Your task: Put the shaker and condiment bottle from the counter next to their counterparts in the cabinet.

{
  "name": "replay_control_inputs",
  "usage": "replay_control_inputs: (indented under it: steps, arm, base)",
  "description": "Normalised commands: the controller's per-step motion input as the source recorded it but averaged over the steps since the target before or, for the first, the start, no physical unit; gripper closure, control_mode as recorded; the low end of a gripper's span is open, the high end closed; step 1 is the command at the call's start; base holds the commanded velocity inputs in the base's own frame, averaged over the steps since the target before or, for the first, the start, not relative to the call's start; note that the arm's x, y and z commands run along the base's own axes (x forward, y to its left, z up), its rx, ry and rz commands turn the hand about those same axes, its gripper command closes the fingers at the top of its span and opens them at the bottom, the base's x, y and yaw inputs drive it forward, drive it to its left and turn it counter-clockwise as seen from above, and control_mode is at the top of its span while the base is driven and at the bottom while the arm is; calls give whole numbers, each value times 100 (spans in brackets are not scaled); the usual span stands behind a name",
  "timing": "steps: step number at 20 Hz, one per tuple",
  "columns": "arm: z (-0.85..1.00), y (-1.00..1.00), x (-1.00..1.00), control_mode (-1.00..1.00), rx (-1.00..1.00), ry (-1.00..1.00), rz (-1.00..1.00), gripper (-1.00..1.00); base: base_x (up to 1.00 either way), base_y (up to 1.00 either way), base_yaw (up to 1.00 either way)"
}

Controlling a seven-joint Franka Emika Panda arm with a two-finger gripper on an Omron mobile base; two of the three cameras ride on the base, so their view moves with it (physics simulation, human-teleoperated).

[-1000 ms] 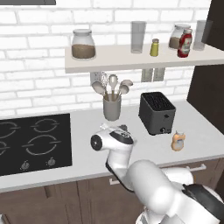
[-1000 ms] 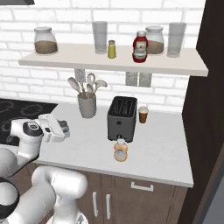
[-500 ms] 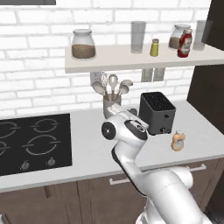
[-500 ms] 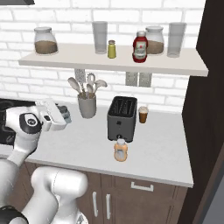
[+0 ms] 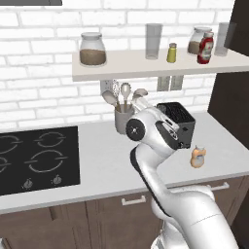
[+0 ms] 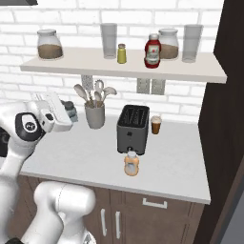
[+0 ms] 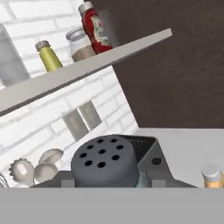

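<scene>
A robot's gripper (image 6: pixel 68 113) is clamped on the pale blue-grey shaker (image 6: pixel 70 111), held up above the grey counter (image 6: pixel 176 167) just left of a utensil crock (image 6: pixel 95 116); from the hand camera, the shaker's dark perforated cap (image 7: pixel 105 162) sits right in front of the lens. At the counter's front edge, the small orange-tan condiment bottle (image 6: pixel 131 163) with its pale cap stands upright just ahead of a black toaster (image 6: pixel 133 128). A small brown cup (image 6: pixel 156 125) sits beside the toaster near the wall, and the crock holds spoons and a whisk. Above, on the cream wall shelf that serves as the cabinet (image 6: pixel 119 66), a lidded jar (image 6: pixel 49 45) at the left end is part-filled with something brown, then come a clear tumbler (image 6: pixel 108 40), the yellow-green shaker (image 6: pixel 122 53), the red bottle (image 6: pixel 152 50) with its white label, a second jar (image 6: pixel 168 44) just behind it with a brown fill, and another tumbler (image 6: pixel 192 43) at the right.
</scene>
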Motion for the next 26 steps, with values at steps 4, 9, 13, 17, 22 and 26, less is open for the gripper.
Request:
replay_control_inputs:
  steps: [4,9,13,17,22,26]
  arm:
    - [91,-18,-35,-100,12,0,-3,100]
    - [95,-13,-36,-100,8,-2,0,100]
    - [84,-3,0,-100,0,0,0,100]
    - [74,-2,3,-100,0,2,0,100]
    - [60,0,27,-100,-2,8,0,100]
    - [-13,38,41,-100,-26,18,1,100]
  base:
    - [0,0,0]
    - [0,0,0]
    - [0,0,0]
    - [0,0,0]
    - [0,0,0]
    - [0,0,0]
